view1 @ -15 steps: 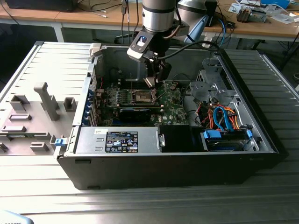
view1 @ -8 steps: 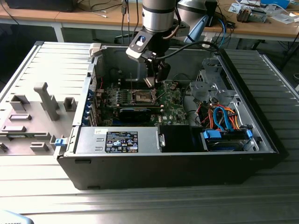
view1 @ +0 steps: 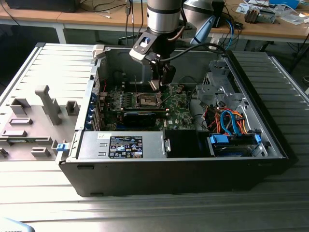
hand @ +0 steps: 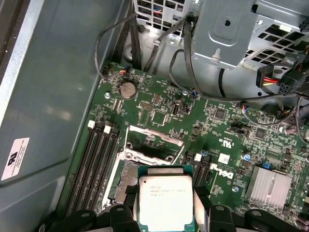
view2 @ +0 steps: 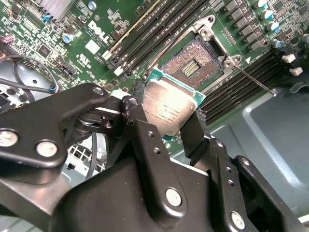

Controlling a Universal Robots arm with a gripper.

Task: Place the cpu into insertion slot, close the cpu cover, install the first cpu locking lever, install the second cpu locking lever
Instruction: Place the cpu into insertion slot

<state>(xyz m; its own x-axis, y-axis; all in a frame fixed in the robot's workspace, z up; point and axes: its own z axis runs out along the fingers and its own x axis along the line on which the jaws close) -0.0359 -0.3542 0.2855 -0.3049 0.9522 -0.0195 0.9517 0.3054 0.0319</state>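
My gripper [view2: 166,122] is shut on the cpu [view2: 169,106], a small square chip with a pale metal face and a green edge, pinched on two opposite sides by the black fingers [view2: 140,121]. The cpu [hand: 165,200] hangs a little above the green board, just beside the insertion slot [view2: 192,64], whose dark pin field lies bare. The cpu cover [hand: 154,138] stands swung open at the slot's far side. A thin metal locking lever [view2: 256,83] sticks out free beside the socket. In the exterior view the gripper [view1: 158,83] hovers over the slot [view1: 147,100] inside the open computer case.
Black memory slots [hand: 94,159] flank the socket on both sides. A silver heatsink [hand: 270,186] and a coin cell [hand: 127,89] sit on the board. The drive cage [view1: 217,87], coloured cables [view1: 231,123] and grey case walls [view1: 120,60] close in around the board.
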